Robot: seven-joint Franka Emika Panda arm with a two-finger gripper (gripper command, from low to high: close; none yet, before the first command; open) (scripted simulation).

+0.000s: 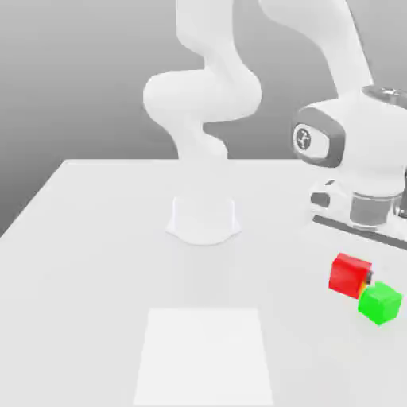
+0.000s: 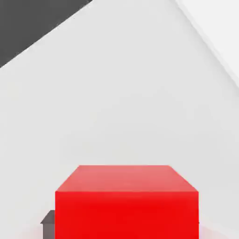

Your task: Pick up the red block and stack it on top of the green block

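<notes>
At the exterior view's lower right the hand (image 1: 359,274), clamped on the red block (image 1: 347,275), rides level with the green block (image 1: 379,303) just beside and could knock it across the desk (image 1: 95,262)

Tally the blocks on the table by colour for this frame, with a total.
Red block: 1
Green block: 1
Total: 2 blocks, close together near the exterior view's right edge of the table.
</notes>
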